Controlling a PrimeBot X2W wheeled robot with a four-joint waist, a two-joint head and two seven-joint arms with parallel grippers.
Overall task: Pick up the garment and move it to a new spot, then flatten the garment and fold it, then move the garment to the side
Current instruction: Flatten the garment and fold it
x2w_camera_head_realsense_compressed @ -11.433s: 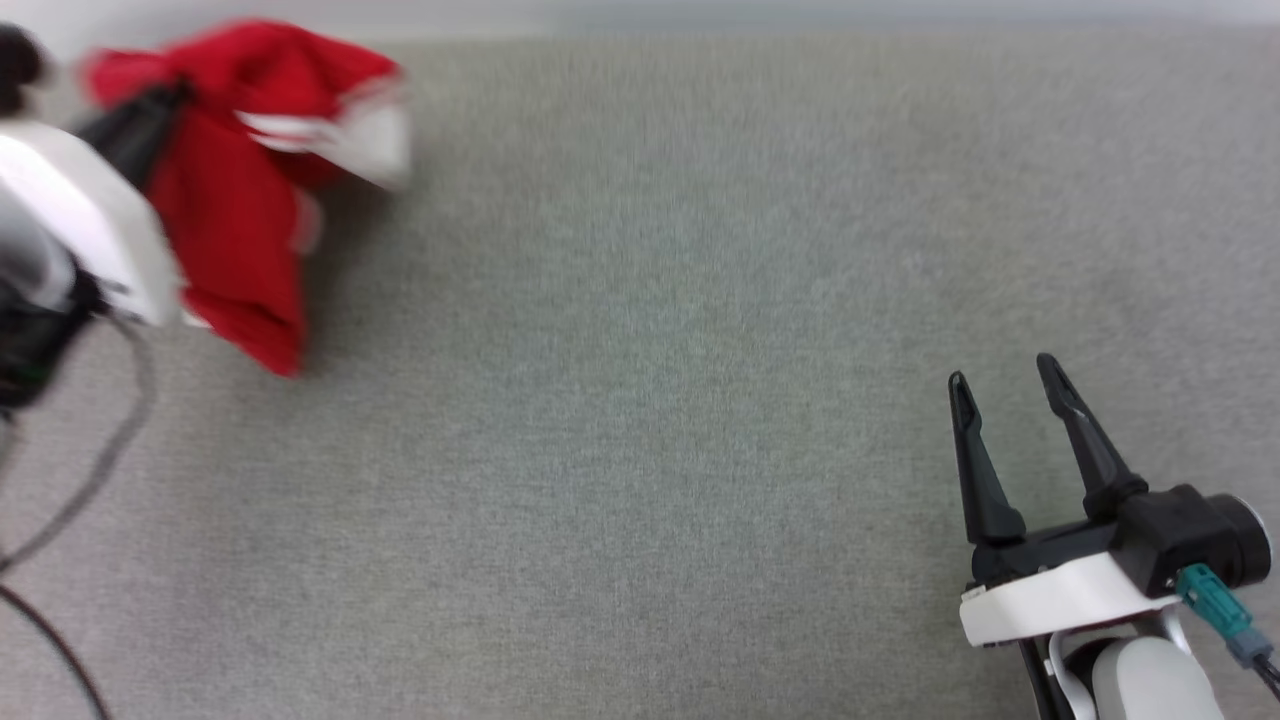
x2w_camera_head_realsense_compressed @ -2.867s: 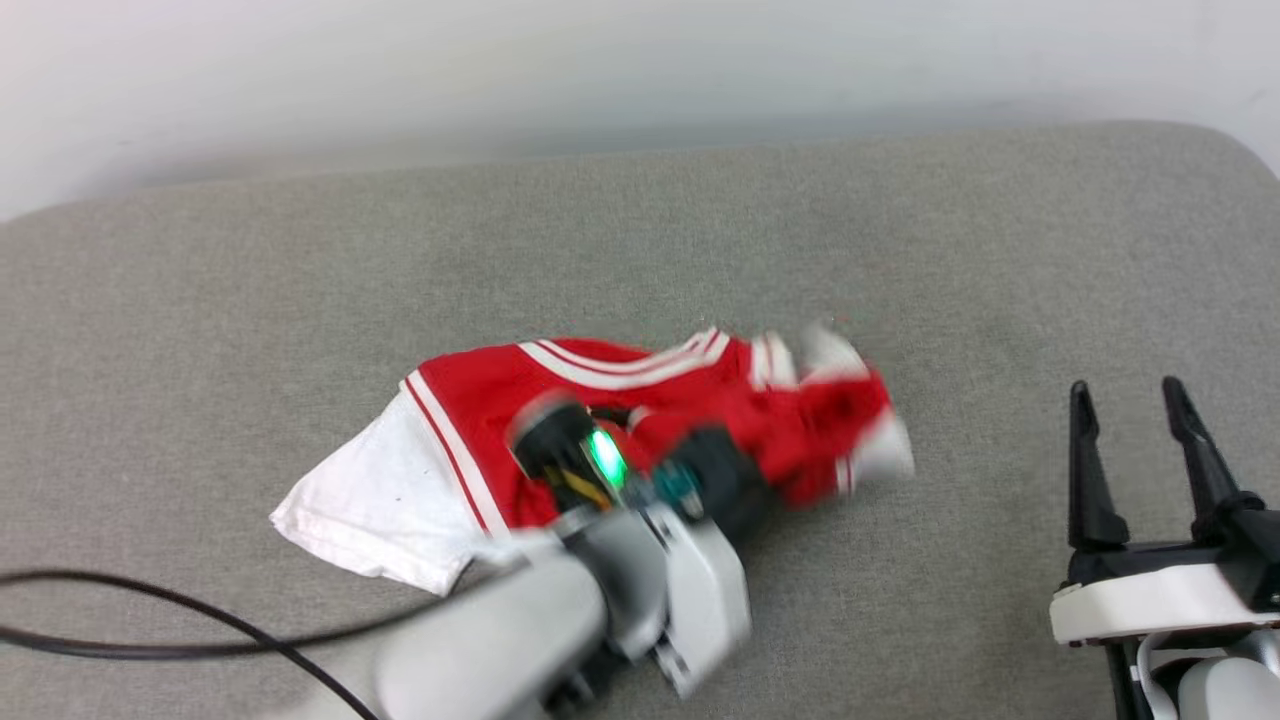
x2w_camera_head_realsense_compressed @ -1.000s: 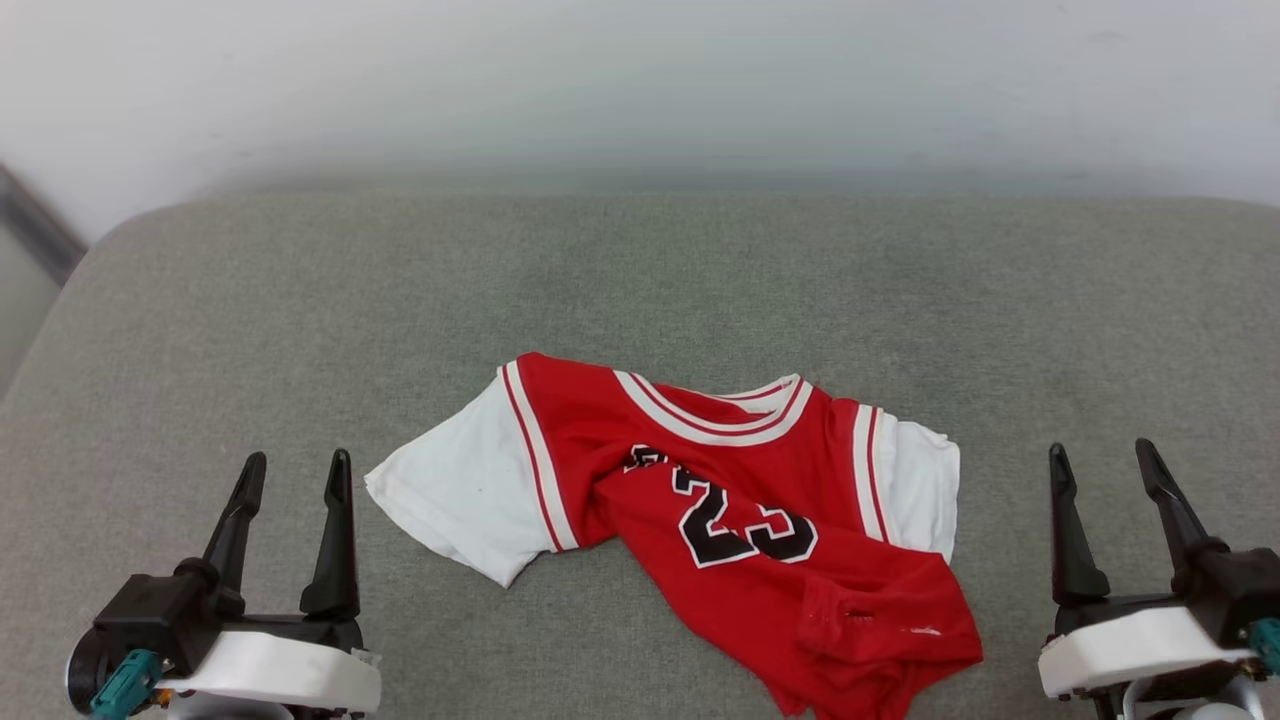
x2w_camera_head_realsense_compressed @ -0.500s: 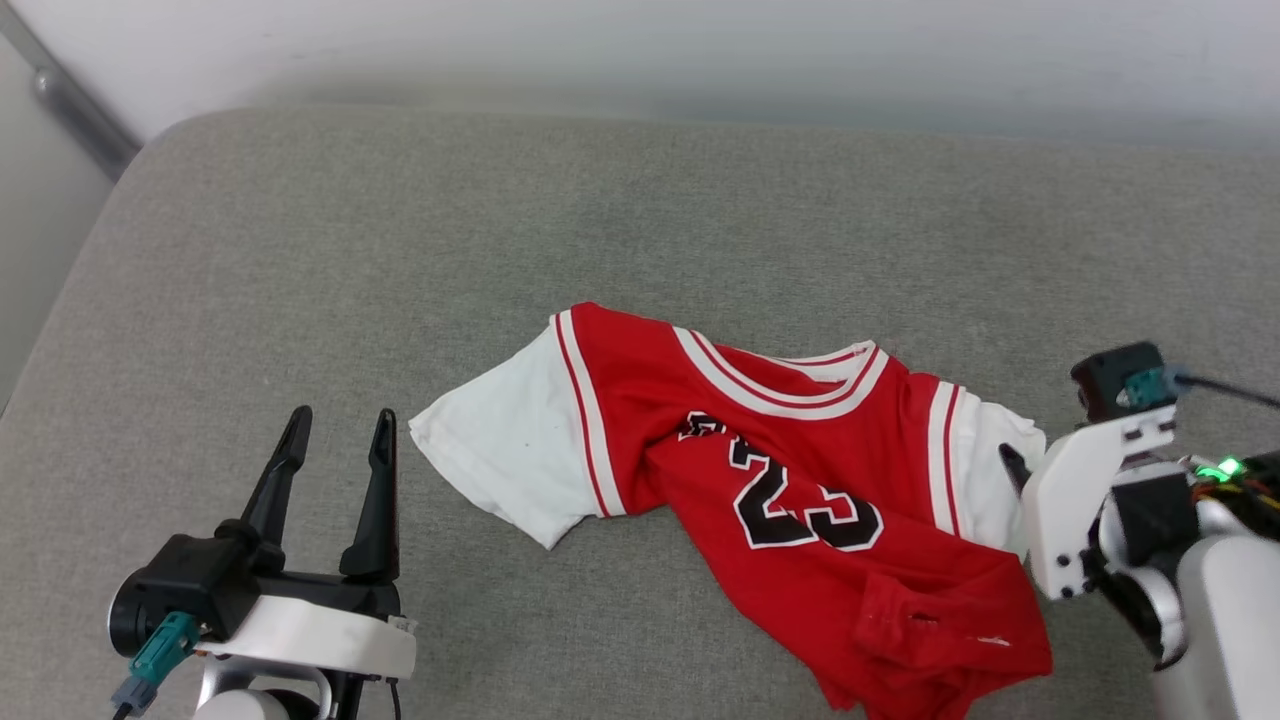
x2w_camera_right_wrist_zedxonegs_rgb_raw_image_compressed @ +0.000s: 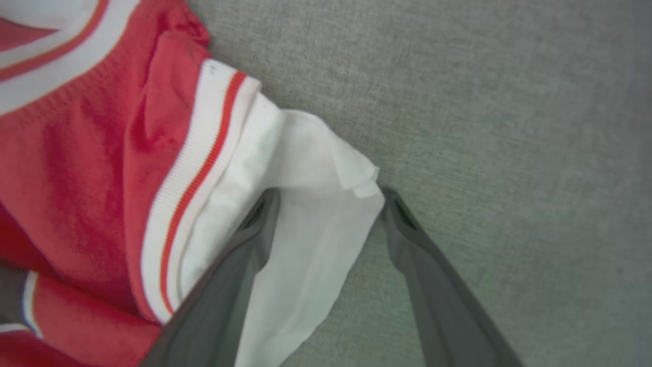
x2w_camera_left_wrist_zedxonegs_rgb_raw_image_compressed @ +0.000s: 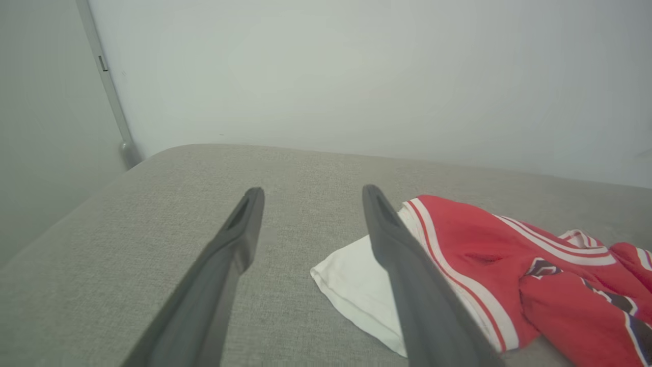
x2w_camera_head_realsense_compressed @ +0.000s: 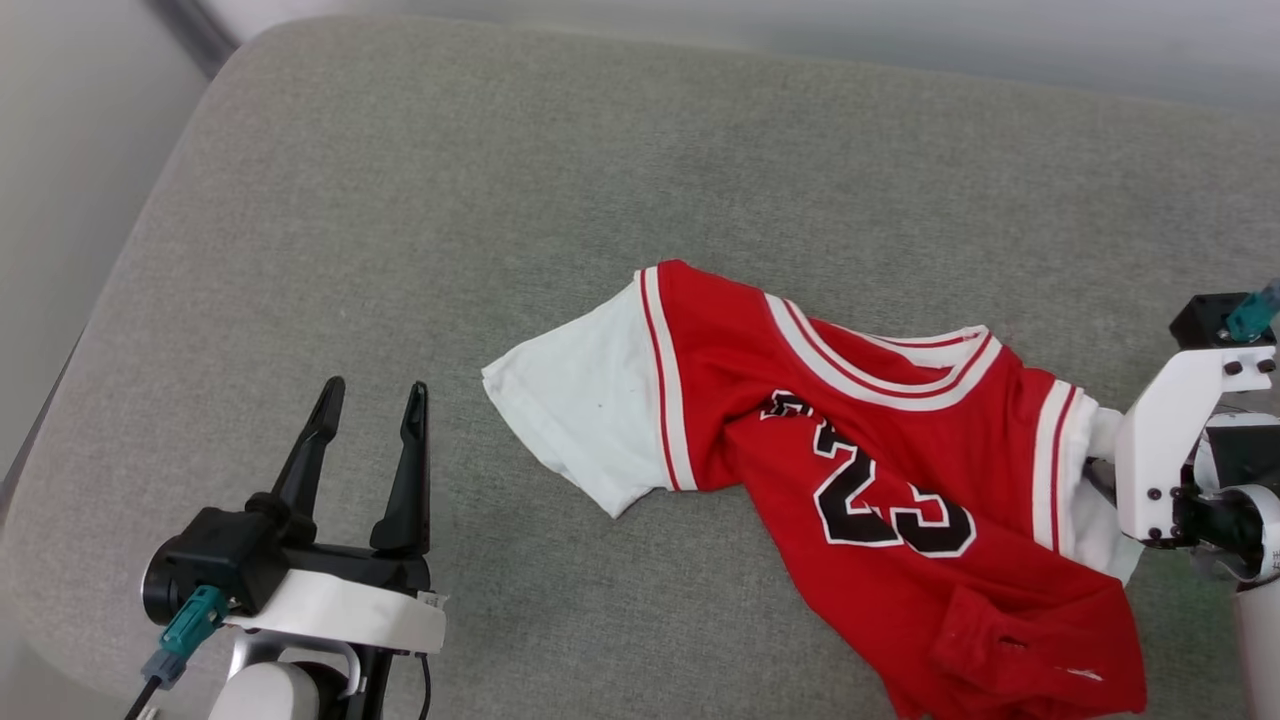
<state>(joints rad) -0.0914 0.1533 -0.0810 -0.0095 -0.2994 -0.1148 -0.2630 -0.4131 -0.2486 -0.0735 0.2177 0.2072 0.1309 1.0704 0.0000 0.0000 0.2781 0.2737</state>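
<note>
The garment point(x2w_camera_head_realsense_compressed: 900, 470), a red jersey with white sleeves and a black "23", lies crumpled on the grey cushion; its lower part is bunched towards the bottom right. My left gripper point(x2w_camera_head_realsense_compressed: 374, 390) stands open and empty to the left of the garment's left white sleeve point(x2w_camera_head_realsense_compressed: 580, 410). In the left wrist view that gripper point(x2w_camera_left_wrist_zedxonegs_rgb_raw_image_compressed: 313, 192) points past the garment point(x2w_camera_left_wrist_zedxonegs_rgb_raw_image_compressed: 473, 244). My right gripper point(x2w_camera_right_wrist_zedxonegs_rgb_raw_image_compressed: 331, 196) points down, open, with its fingers either side of the edge of the right white sleeve point(x2w_camera_right_wrist_zedxonegs_rgb_raw_image_compressed: 316, 168). In the head view its white wrist housing point(x2w_camera_head_realsense_compressed: 1160, 450) hides the fingers.
The grey cushion point(x2w_camera_head_realsense_compressed: 400, 200) has a rounded left edge with a drop beyond it. A pale wall point(x2w_camera_left_wrist_zedxonegs_rgb_raw_image_compressed: 356, 76) stands behind, with a metal strip point(x2w_camera_left_wrist_zedxonegs_rgb_raw_image_compressed: 109, 92) at the far left corner. Bare cushion lies left of and beyond the garment.
The head camera has swung, shifting the whole picture. My right arm has turned fingers-down and come over the garment's right sleeve. The left gripper has opened, moved and turned.
</note>
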